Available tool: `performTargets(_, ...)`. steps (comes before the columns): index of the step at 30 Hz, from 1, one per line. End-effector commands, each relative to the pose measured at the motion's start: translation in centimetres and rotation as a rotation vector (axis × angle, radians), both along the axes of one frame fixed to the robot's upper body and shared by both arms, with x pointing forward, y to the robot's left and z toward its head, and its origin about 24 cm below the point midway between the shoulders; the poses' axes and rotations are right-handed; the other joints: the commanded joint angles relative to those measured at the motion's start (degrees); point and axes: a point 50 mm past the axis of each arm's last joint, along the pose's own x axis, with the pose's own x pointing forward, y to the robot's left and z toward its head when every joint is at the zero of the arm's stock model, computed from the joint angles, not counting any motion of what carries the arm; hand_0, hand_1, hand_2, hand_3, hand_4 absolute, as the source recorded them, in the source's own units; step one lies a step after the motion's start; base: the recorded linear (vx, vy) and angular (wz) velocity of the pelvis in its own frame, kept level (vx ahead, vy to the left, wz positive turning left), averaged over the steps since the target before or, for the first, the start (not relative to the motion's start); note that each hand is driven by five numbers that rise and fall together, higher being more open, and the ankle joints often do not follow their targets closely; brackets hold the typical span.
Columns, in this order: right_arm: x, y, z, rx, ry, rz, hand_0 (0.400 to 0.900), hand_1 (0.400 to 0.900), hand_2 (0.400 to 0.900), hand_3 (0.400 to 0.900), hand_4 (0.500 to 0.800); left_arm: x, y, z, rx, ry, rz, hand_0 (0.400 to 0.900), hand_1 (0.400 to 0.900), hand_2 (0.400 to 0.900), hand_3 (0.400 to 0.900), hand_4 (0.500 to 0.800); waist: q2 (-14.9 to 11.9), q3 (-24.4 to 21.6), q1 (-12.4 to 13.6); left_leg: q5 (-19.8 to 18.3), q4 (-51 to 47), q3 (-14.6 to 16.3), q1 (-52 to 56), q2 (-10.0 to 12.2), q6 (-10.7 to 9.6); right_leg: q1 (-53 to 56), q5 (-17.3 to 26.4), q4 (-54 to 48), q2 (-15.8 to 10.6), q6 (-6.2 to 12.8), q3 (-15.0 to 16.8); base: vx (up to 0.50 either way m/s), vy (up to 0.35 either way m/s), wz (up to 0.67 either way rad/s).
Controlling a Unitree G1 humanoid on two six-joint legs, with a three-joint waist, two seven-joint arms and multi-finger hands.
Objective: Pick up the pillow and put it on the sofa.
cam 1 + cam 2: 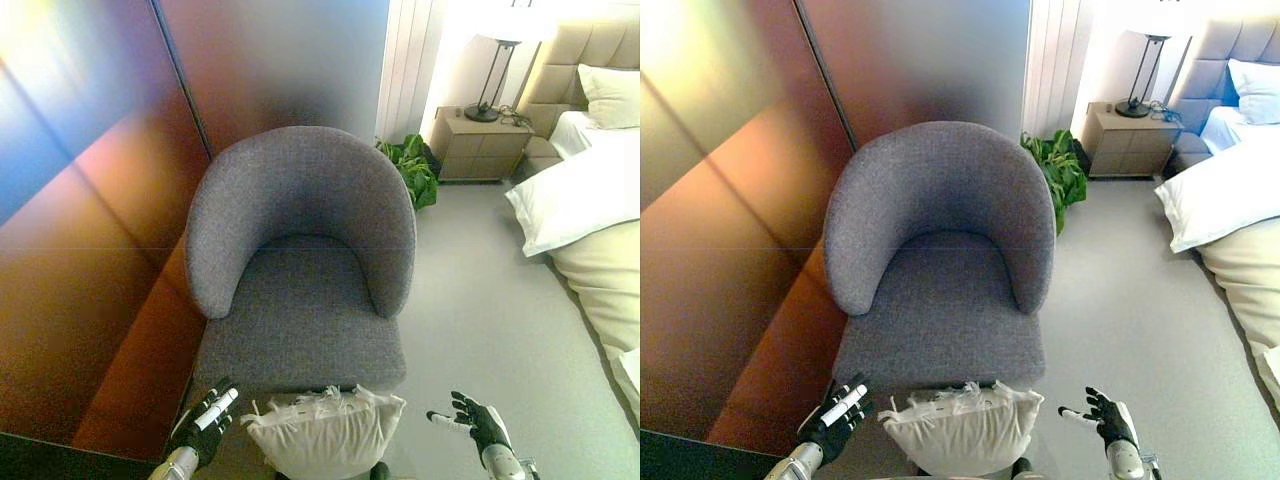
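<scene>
Grey fabric tub-backed sofa chair stood against the glossy wall panel, seat unoccupied. Cream tasselled square pillow lay on the floor, touching the seat's front edge. Left robot hand and right robot hand flanked the pillow, apart from it, fingers released.

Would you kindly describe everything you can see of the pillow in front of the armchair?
The pillow is cream-white, soft-looking fabric, plump and roughly rectangular, with a frayed white fringe along its top edge. It sits low in view, against the front edge of the grey armchair. The left hand and right hand flank it, fingers relaxed, neither touching it. Its underside is hidden.
</scene>
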Motion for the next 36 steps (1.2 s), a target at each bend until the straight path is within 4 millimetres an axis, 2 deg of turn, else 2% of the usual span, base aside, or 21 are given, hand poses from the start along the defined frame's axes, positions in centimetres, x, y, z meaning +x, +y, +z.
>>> performTargets(1, 3.1, -2.0, 2.2, -0.071, -0.119, 0.017, 0.900, 0.900, 0.900, 0.900, 0.800, 1.9, 1.0, 0.7, 0.038, -0.008, 0.016, 0.900, 0.900, 0.900, 0.900, 0.800, -1.0, -0.3, -0.2, -4.2, 2.5, 0.3, -0.6, 0.9, -0.7, -0.2, -7.0, 5.1, -3.2, 3.98, -1.8, 0.03, 0.017, 0.02)
performTargets(7, 3.6, -2.4, 2.6, -0.099, -0.119, 0.055, 0.900, 0.900, 0.900, 0.900, 0.800, 0.7, 0.8, -0.1, -0.030, 0.095, -0.027, 0.900, 0.900, 0.900, 0.900, 0.800, -0.3, 0.8, -1.0, -4.2, 3.2, 0.4, -1.6, 0.8, -0.5, -1.3, -7.7, 6.4, -3.0, 3.53, -1.0, 0.04, 0.048, -0.01)
performTargets(10, 4.9, -2.7, 3.5, -0.126, -0.162, 0.076, 0.900, 0.900, 0.900, 0.900, 0.800, 1.8, 1.0, 0.5, 0.004, 0.064, -0.076, 0.900, 0.900, 0.900, 0.900, 0.800, 0.4, 2.9, -1.4, -4.0, 4.1, 0.2, -4.0, 0.4, -0.3, -3.9, -8.6, 8.3, -2.6, 3.01, -0.1, -0.09, 0.087, 0.01)
performTargets(13, 8.1, -3.1, 5.9, -0.164, -0.275, 0.096, 0.900, 0.900, 0.900, 0.900, 0.800, 5.7, 2.0, 2.7, 0.123, -0.044, -0.104, 0.900, 0.900, 0.900, 0.900, 0.800, 1.3, 7.9, -2.1, -3.4, 6.5, -0.7, -9.6, 0.0, -0.4, -9.2, -8.8, 10.9, -2.4, 2.19, 1.5, -0.37, 0.079, 0.04)
performTargets(16, 11.6, -3.2, 8.7, -0.196, -0.402, 0.118, 0.900, 0.900, 0.900, 0.900, 0.800, 9.9, 3.3, 5.9, 0.307, -0.145, -0.095, 0.900, 0.900, 0.900, 0.900, 0.800, 1.7, 13.2, -2.7, -2.9, 10.6, -0.9, -16.6, -0.4, -0.3, -15.6, -8.2, 13.6, -2.4, 1.27, 3.0, -0.31, 0.019, 0.09)
performTargets(18, 13.0, -3.1, 10.0, -0.206, -0.458, 0.126, 0.900, 0.900, 0.900, 0.900, 0.800, 11.5, 4.0, 7.5, 0.376, -0.195, -0.086, 0.900, 0.900, 0.900, 0.900, 0.800, 1.8, 15.3, -2.9, -2.8, 13.0, -1.0, -20.2, -0.2, -0.3, -19.2, -7.9, 15.5, -2.5, 0.90, 3.4, -0.22, -0.021, 0.08)
performTargets(21, 15.3, -2.5, 12.7, -0.223, -0.579, 0.135, 0.900, 0.900, 0.900, 0.900, 0.800, 14.1, 5.2, 11.0, 0.563, -0.288, -0.072, 0.900, 0.900, 0.900, 0.900, 0.800, 1.6, 19.1, -3.1, -2.4, 16.4, -0.7, -27.0, -0.2, -0.2, -26.8, -7.0, 19.4, -2.3, 0.59, 4.4, -0.20, -0.032, 0.09)
performTargets(25, 16.7, -2.3, 15.6, -0.250, -0.712, 0.146, 0.900, 0.900, 0.900, 0.900, 0.800, 16.1, 6.1, 14.9, 0.728, -0.405, -0.015, 0.900, 0.900, 0.900, 0.900, 0.800, 0.8, 20.9, -2.7, -2.4, 19.2, -0.6, -34.5, -1.2, 0.6, -35.3, -6.4, 23.4, -2.4, 0.94, 4.9, -0.13, -0.047, 0.10)
performTargets(28, 17.1, -2.4, 17.1, -0.264, -0.775, 0.137, 0.900, 0.900, 0.900, 0.900, 0.800, 17.1, 6.0, 16.8, 0.826, -0.460, -0.013, 0.900, 0.900, 0.900, 0.900, 0.800, 0.2, 20.9, -2.5, -3.2, 23.0, -1.4, -40.8, -1.9, 0.9, -41.2, -6.8, 27.2, -2.3, 0.92, 5.0, -0.08, -0.057, 0.12)
performTargets(32, 17.7, -2.9, 18.5, -0.274, -0.820, 0.103, 0.900, 0.900, 0.900, 0.900, 0.800, 18.3, 5.4, 18.5, 0.883, -0.506, -0.039, 0.900, 0.900, 0.900, 0.900, 0.800, 0.0, 20.9, -2.2, -4.4, 28.1, -2.8, -47.3, -2.2, 1.2, -47.4, -7.7, 32.0, -2.2, 0.46, 5.3, -0.06, -0.040, 0.07)
performTargets(36, 18.0, -3.5, 19.4, -0.280, -0.842, 0.090, 0.900, 0.900, 0.900, 0.900, 0.800, 18.9, 4.8, 19.1, 0.914, -0.523, -0.071, 0.900, 0.900, 0.900, 0.900, 0.800, -0.1, 20.9, -2.3, -5.9, 32.6, -3.9, -52.1, -2.2, 1.5, -52.2, -8.5, 35.9, -2.2, 0.14, 5.9, -0.01, -0.002, 0.01)
